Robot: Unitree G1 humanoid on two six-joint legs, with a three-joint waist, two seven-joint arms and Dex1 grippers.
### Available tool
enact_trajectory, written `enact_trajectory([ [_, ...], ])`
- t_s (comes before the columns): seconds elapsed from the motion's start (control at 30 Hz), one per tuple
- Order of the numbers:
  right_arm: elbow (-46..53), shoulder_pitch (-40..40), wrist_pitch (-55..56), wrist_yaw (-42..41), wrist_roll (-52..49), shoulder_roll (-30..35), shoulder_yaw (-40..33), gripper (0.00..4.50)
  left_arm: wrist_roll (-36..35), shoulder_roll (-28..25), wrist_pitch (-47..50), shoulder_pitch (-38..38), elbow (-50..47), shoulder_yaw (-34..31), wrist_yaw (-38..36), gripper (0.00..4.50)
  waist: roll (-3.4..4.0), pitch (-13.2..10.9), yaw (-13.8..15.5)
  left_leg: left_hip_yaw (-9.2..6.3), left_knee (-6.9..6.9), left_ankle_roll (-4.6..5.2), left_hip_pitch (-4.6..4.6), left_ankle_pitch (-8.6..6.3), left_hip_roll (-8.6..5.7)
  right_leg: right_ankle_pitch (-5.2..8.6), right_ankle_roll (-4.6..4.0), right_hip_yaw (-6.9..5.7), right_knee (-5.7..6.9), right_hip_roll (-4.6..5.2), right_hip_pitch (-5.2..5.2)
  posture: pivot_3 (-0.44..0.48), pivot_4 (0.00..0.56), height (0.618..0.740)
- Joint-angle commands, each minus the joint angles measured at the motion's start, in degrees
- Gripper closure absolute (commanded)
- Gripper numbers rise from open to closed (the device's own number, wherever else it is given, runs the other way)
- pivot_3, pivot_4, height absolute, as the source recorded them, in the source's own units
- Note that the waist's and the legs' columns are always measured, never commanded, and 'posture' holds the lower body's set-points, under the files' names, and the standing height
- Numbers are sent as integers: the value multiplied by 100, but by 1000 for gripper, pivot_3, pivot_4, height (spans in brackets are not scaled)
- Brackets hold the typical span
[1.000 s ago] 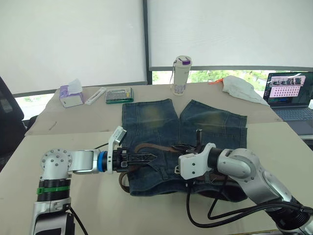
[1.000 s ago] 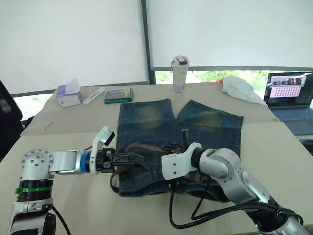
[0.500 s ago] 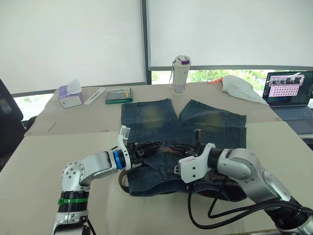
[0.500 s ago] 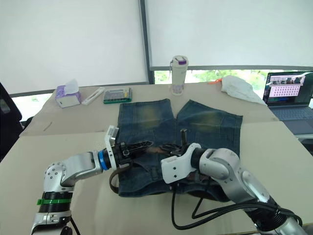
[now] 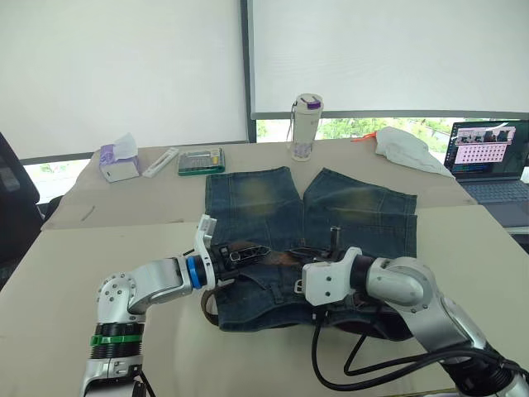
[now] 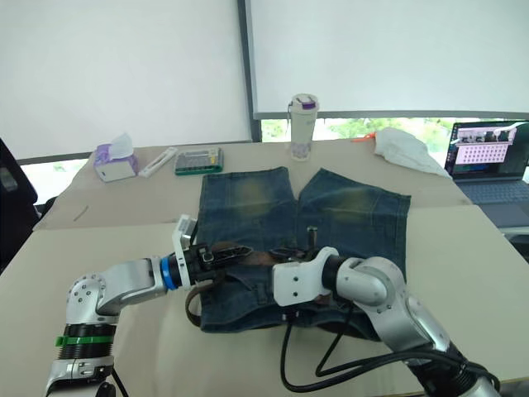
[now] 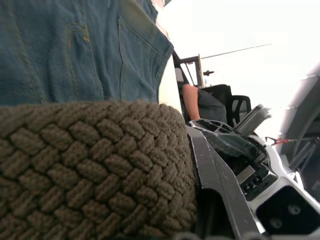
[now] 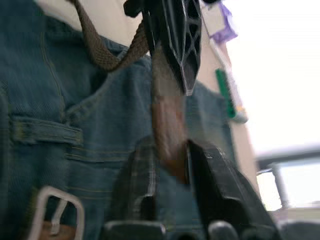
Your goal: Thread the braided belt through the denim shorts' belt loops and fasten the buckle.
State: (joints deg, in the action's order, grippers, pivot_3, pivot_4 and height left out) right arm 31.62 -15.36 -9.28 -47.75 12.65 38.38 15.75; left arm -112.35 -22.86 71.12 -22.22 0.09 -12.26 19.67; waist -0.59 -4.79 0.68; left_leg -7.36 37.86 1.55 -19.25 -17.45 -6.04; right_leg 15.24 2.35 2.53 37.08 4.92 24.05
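Observation:
The denim shorts [image 5: 264, 198] lie flat in the middle of the table, waistband toward me. The braided belt [image 5: 208, 308] runs along the waistband and loops off its left end. My left gripper [image 5: 263, 251] reaches in from the left, shut on the belt [image 7: 90, 165] over the waistband. My right gripper [image 8: 170, 165] meets it from the right, and its fingers [image 8: 215, 185] loosen around the belt's smooth brown tip [image 8: 169, 135]. The silver buckle [image 8: 55, 210] lies on the denim just below my right wrist [image 5: 326, 281]. A belt loop [image 8: 45, 134] shows on the waistband.
At the table's far side stand a tissue box [image 5: 120, 161], a white stick [image 5: 161, 161], a green case [image 5: 201, 160], a bottle [image 5: 306, 124] and a white cloth [image 5: 405, 147]. A laptop [image 5: 488, 161] sits far right. Black cables [image 5: 364, 356] hang below my right arm.
My left arm swung in toward the shorts. Its gripper turned, then shut on the belt over the waistband, close to the right gripper. The right arm barely moved.

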Motion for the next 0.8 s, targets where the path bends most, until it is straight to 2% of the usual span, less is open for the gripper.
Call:
enact_trajectory([
  [0.03,604,476,-582,-415,-581,240,-308,1890,-65,-508,71,348,-231,-148,-364,4500,4,2,-6,-2,-3,0,0,0,0,0,0,0,0,1,1,0,150,740],
  [0.07,616,625,-531,-404,-528,325,-312,1635,-65,-639,33,537,-364,-154,-445,4500,5,1,-6,-2,-9,0,4,0,1,0,0,2,-1,0,2,0,150,740],
  [0.2,677,867,-454,-347,-419,430,-186,1635,-65,-918,-176,1117,-731,-101,-591,4500,9,-2,16,-1,-9,0,3,0,-2,1,-2,1,-6,0,2,0,150,740],
  [0.3,738,922,-505,-428,-399,426,5,1635,-65,-885,-442,1442,-952,-113,-497,4500,11,-4,33,-3,-8,-1,4,0,-1,1,-2,4,-7,6,-3,0,150,740],
  [0.57,120,643,-289,-194,305,286,497,1635,-65,-868,-956,1837,-1287,65,-8,4500,12,-5,44,-3,-10,-1,3,-1,-1,2,-4,5,-12,7,-2,0,150,740],
  [0.6,80,619,-284,-190,341,262,529,2138,-65,-829,-1014,1872,-1302,85,80,4500,12,-5,42,-3,-11,-1,2,-1,-1,2,-4,4,-12,6,-1,0,150,740],
  [0.8,53,555,-306,-179,294,83,556,4124,-65,-540,-1276,1964,-1353,379,667,4500,11,-6,60,-2,-11,-1,3,-1,0,2,-5,5,-16,7,-3,0,150,740],
])
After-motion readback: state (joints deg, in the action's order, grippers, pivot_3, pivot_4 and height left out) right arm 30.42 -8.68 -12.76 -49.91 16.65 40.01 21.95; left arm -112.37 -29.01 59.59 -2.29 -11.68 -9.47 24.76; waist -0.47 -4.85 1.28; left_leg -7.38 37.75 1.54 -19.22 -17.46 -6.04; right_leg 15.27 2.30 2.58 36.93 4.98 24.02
